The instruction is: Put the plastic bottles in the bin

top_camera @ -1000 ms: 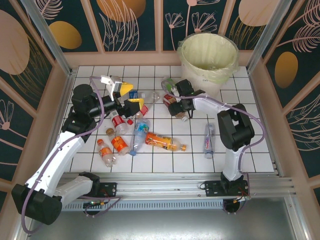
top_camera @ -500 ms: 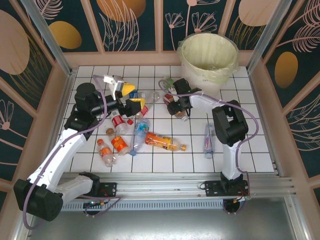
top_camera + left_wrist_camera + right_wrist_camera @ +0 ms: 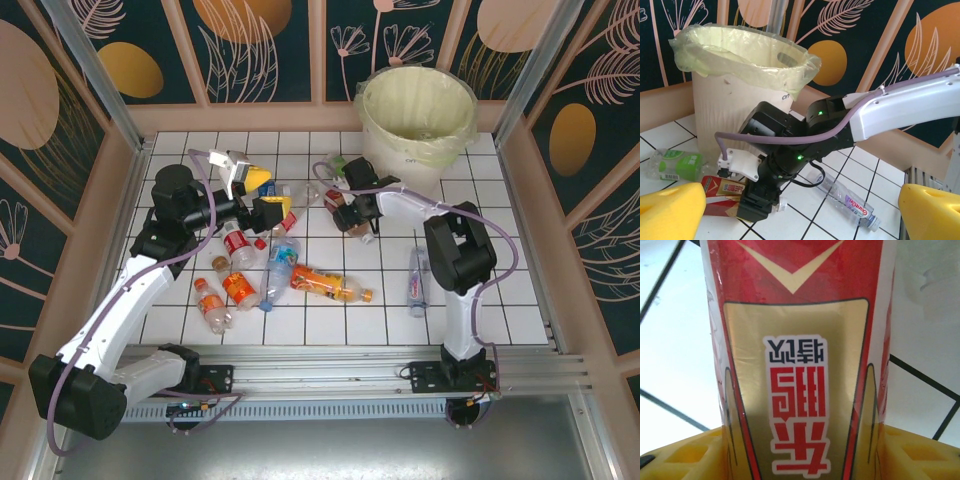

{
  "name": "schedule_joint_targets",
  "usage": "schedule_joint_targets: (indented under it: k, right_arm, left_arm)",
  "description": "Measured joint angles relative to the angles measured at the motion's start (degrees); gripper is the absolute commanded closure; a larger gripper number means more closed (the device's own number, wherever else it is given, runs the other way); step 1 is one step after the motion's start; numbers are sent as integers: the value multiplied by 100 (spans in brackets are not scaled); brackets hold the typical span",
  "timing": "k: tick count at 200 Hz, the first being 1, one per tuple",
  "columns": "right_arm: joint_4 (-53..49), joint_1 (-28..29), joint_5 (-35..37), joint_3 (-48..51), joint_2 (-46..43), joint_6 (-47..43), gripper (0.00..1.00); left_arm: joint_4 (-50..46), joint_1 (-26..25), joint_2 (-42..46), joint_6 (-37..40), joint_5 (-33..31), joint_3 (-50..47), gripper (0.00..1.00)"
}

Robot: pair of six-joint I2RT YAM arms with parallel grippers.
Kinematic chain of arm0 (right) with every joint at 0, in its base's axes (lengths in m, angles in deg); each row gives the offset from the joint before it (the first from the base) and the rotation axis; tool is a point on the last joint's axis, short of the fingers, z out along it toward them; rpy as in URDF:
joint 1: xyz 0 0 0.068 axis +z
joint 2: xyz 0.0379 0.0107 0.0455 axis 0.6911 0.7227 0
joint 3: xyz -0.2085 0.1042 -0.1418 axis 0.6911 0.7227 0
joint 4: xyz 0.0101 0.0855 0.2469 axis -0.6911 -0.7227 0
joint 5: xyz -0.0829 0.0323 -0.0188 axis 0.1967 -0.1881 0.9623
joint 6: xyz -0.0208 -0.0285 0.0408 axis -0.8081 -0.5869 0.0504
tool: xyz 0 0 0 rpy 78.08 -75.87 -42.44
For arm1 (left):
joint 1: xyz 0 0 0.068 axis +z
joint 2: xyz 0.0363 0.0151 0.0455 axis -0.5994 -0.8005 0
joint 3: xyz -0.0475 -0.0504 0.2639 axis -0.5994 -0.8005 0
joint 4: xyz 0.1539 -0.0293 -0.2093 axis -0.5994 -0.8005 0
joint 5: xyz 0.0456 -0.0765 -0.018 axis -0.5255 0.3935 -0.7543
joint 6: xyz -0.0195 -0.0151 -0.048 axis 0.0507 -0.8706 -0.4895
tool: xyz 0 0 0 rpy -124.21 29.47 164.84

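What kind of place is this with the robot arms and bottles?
Probably a robot practice booth, not a home: a white tiled table walled by leaf-patterned panels, two arms bolted to a metal rail, and plastic bottles scattered near a lined bin.

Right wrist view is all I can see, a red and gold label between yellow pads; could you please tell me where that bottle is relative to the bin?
Observer: The right gripper holds the red-labelled bottle low by the tiles, to the front left of the bin.
Operator: Thank you. Is anything lying close beside it?
Observer: A green-labelled bottle lies just beyond it, at the foot of the bin.
Operator: And what is the left gripper doing?
Observer: It is open, with nothing between its pads, above a cluster of bottles left of yours.
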Motion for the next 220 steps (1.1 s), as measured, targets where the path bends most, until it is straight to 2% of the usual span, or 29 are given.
schedule_joint_targets:
  k: [87,165,220]
  right_arm:
    - [-98,61,-522,-367,-1740,149,41]
    - [-111,17,-815,-1224,-2111,192,41]
    - [-98,-341,-750,-1700,-2306,190,42]
  left_arm:
    - [2,0,-2,0,0,0,1]
    - [157,0,2,-46,7,0,1]
    - [269,0,7,-131,70,0,1]
